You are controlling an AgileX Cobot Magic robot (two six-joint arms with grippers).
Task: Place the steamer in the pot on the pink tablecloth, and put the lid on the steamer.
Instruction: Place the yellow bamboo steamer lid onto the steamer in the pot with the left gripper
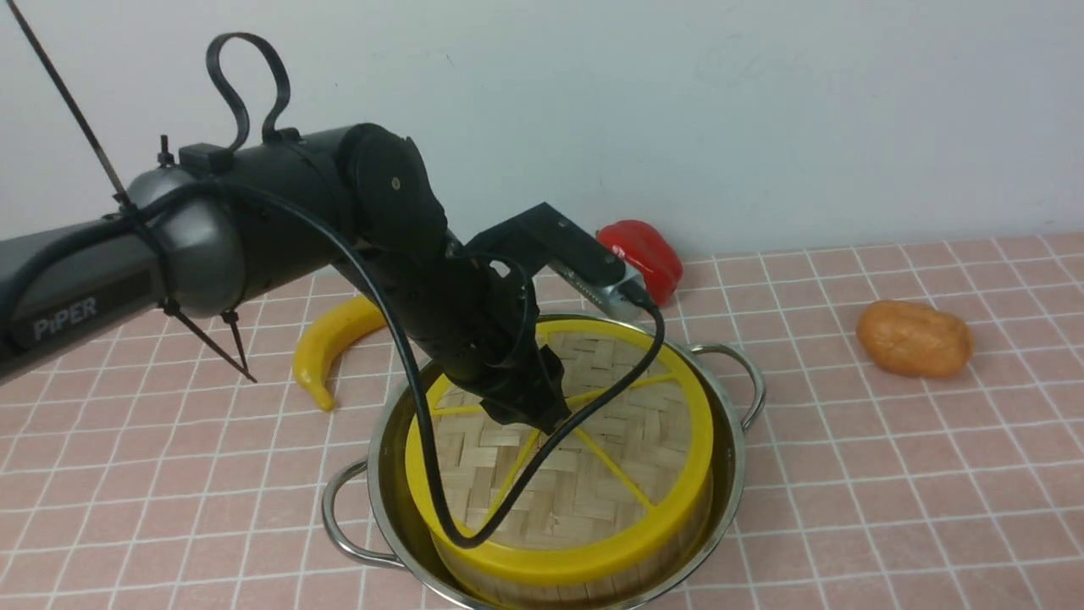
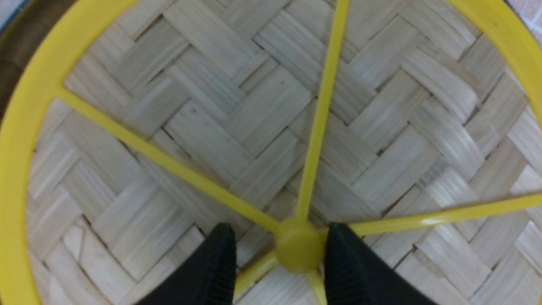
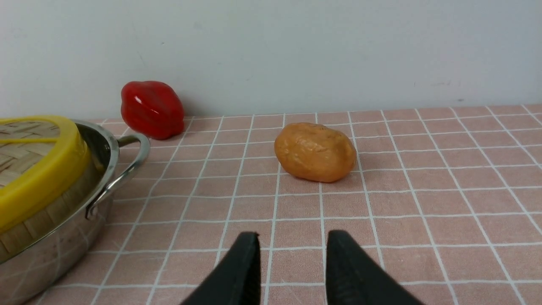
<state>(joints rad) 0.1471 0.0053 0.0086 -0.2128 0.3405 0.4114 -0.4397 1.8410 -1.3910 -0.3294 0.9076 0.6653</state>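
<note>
The steel pot (image 1: 735,440) stands on the pink tablecloth (image 1: 889,474) with the steamer (image 1: 542,585) inside it; the steamer's pale wooden wall shows. The woven lid (image 1: 593,474) lies flat on top of the steamer. My left gripper (image 1: 529,419) points down at the lid's middle. In the left wrist view its fingers straddle the yellow centre knob (image 2: 300,250): one touches it, the other stands clear, so the left gripper (image 2: 279,241) is open. My right gripper (image 3: 292,250) hovers open over bare cloth, right of the pot (image 3: 63,254).
A red pepper (image 1: 648,254) lies behind the pot by the wall. A yellow banana (image 1: 326,343) lies at the pot's back left. An orange, potato-like lump (image 1: 915,339) sits on the cloth to the right.
</note>
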